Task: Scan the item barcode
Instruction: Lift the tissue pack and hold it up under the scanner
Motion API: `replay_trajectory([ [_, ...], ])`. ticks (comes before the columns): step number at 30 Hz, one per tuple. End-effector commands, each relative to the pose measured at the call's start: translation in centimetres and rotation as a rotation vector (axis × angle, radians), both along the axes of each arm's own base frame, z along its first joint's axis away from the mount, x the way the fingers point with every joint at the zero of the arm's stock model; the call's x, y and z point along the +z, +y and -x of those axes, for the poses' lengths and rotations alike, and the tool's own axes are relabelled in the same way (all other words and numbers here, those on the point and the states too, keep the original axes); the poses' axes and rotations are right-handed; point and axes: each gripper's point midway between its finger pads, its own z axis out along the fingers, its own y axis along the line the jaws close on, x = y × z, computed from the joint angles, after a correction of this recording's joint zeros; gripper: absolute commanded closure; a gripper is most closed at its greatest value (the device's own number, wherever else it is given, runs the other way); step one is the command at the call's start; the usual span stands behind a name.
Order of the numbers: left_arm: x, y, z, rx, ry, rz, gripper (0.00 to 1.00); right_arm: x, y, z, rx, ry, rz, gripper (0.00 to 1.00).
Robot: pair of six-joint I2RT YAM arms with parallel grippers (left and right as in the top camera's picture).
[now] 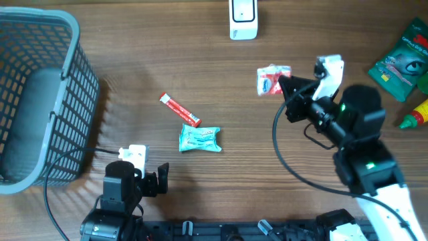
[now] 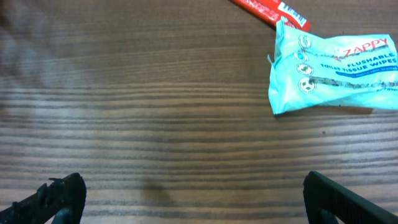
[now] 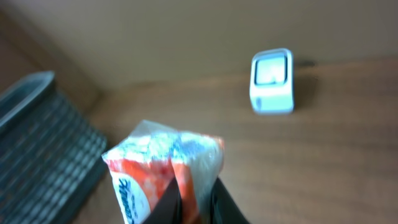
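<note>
Item: red-and-white packet [image 1: 273, 79], held off the tabletop [image 1: 167, 53] at right of centre, below and to the right of the white scanner [image 1: 243, 19] and apart from it.
Right wrist view: packet [image 3: 163, 163] fills the lower foreground, blurred; print unreadable, no barcode made out. Scanner [image 3: 272, 81] stands beyond it, window facing the camera.
Right fingers [image 1: 289, 86]: clamped on the packet's lower edge; wrist view shows both dark fingers [image 3: 168, 208] pinching the wrapper.
Left fingers [image 1: 162, 173]: spread wide apart, nothing between them, at the front edge of the tabletop; in the wrist view the tips [image 2: 62, 196] sit at the bottom corners over bare wood.
Mid-tabletop: teal wipes pack [image 1: 200, 138] [image 2: 333, 71] lying flat, thin red sachet [image 1: 179, 110] [image 2: 270, 11] just above-left of it, their ends near or touching.
Far left: grey mesh basket [image 1: 80, 87] [image 3: 43, 143].
Right edge: green pouch [image 1: 404, 60], yellow bottle [image 1: 416, 115] with a green cap below it.
</note>
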Motion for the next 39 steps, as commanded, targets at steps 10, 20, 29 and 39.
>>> replay_trajectory([
  [10,0.0,0.1,0.0,0.003,-0.003,-0.006,0.0,-9.0,1.5,-7.7,-0.044,-0.151,-0.055,0.96],
  [20,0.0,0.1,0.0,0.003,-0.003,-0.006,0.0,-12.1,3.3,-17.0,-0.08,-0.366,-0.114,0.96],
  [29,0.0,0.1,0.0,0.003,-0.003,-0.006,0.0,-12.2,6.1,-28.0,-0.044,-0.4,0.174,0.96],
  [39,0.0,0.1,0.0,0.003,-0.003,-0.006,0.0,-15.1,4.9,-34.3,-0.089,-0.411,0.229,0.96],
])
